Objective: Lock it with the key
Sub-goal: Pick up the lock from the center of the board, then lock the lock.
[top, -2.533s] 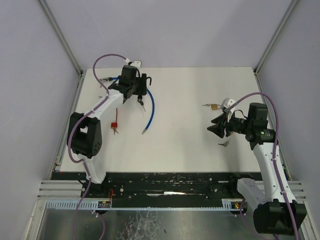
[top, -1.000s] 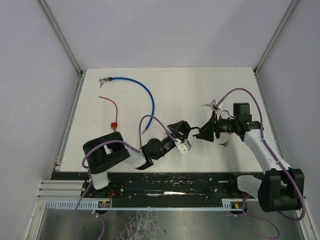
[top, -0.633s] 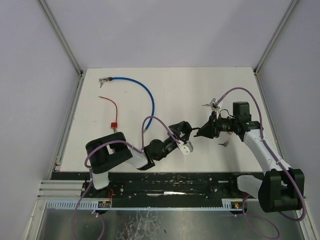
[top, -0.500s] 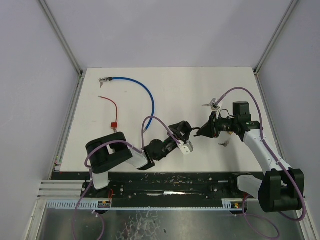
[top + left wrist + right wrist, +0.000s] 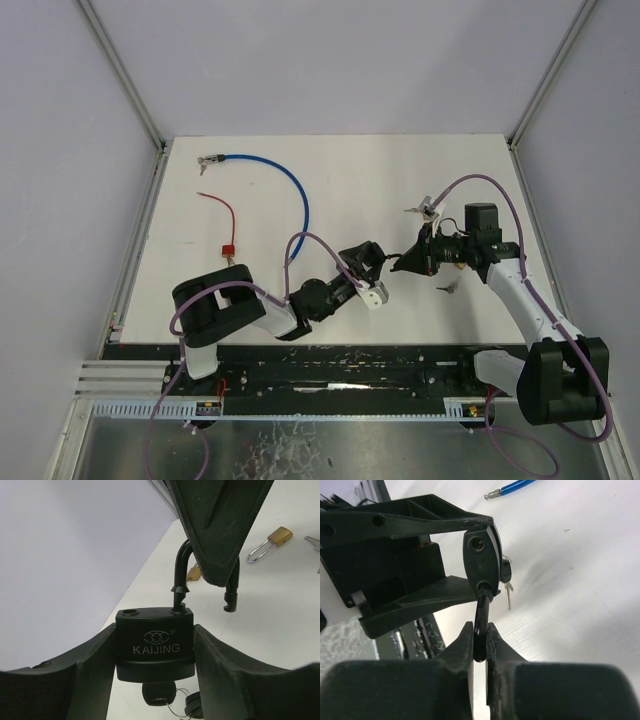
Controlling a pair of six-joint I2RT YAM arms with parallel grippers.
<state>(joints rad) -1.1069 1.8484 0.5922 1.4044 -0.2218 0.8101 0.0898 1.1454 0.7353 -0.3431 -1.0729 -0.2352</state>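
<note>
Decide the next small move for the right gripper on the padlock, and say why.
Probably swing the shackle round over the empty hole. The left gripper holds the padlock, the right gripper pinches the shackle, and its free end hangs on the side away from the hole, so pressing down now would not close it.

The left arm and right arm are white tubes with chunky black joints; a purple cable loops along each, and the fingers are matte black wedges.
</note>
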